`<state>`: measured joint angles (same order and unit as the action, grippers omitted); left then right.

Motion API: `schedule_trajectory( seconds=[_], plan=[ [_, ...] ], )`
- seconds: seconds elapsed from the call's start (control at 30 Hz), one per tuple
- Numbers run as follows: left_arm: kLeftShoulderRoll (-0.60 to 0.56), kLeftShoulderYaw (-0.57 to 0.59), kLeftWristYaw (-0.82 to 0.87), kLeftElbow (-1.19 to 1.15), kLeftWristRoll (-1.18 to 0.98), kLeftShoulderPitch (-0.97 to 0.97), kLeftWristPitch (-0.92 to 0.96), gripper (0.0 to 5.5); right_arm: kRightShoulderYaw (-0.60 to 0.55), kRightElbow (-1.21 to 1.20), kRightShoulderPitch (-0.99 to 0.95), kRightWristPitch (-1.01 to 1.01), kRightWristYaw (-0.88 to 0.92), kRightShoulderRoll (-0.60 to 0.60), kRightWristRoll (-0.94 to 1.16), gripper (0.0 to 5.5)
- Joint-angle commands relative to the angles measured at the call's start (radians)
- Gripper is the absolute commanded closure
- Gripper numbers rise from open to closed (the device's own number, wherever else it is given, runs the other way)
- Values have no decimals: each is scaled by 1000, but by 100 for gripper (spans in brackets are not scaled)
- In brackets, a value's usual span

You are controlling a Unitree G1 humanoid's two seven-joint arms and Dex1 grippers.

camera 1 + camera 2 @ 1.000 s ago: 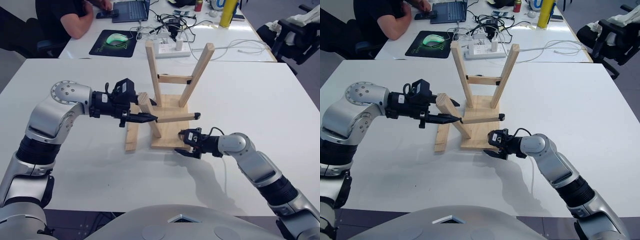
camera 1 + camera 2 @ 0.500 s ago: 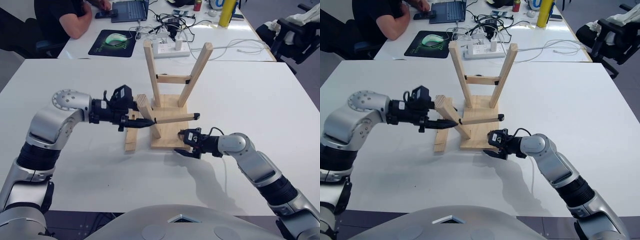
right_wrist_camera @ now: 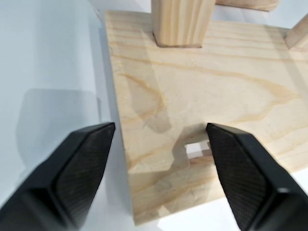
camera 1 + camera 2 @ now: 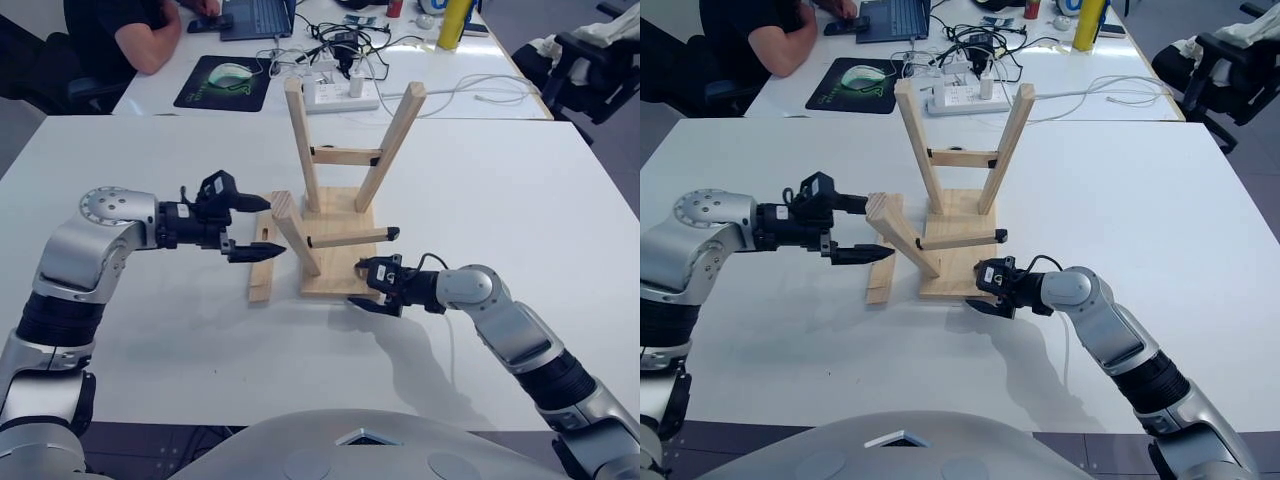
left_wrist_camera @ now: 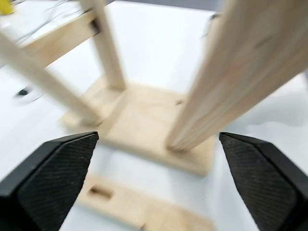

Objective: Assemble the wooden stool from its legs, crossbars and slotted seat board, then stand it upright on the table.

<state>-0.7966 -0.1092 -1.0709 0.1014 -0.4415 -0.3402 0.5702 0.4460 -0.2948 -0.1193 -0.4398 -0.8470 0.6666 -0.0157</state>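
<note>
While the slotted seat board [image 4: 335, 272] lies flat on the white table [image 4: 500, 180], three legs stand up out of it. The two far legs [image 4: 305, 140] [image 4: 392, 145] lean slightly and are joined by an upper crossbar [image 4: 345, 156] fitted between them. The near-left leg [image 4: 297, 235] is tilted, with its free end leaning toward the robot's left. A lower crossbar [image 4: 350, 239] runs from it toward the right and ends unsupported in a dark tip. A loose wooden piece [image 4: 262, 272] with a slot cut in it lies flat on the table, just beside the left edge of the board. The left gripper [image 4: 262, 226] hangs just left of the free end of the tilted leg, with its fingers spread well apart, one above and one below. The lower finger is over the loose piece. Contact with the leg cannot be made out. The right gripper [image 4: 366, 286] sits low at the near right corner of the board, with its fingers apart. The board edge and an empty slot lie between them in the right wrist view. A power strip [image 4: 345, 95] with cables lies on the neighbouring table behind.
</note>
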Motion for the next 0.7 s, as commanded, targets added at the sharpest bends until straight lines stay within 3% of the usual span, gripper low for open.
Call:
schedule_trajectory(
  seconds=[0.03,0.23,0.33,0.47,0.7],
  plan=[
    [49,82,155,50,10,111,41,11,14,27,49,-31,8,-4,-11,199],
    [253,133,529,337,-21,270,294,11,2,-1,100,-42,32,0,-8,199],
    [294,90,678,395,66,296,366,11,2,-12,113,-47,39,-3,-5,199],
    [287,-7,762,409,175,285,380,11,12,-11,105,-51,37,-11,-7,199],
    [306,-81,796,397,241,321,369,11,24,-5,81,-58,30,-26,-10,199]
  ],
)
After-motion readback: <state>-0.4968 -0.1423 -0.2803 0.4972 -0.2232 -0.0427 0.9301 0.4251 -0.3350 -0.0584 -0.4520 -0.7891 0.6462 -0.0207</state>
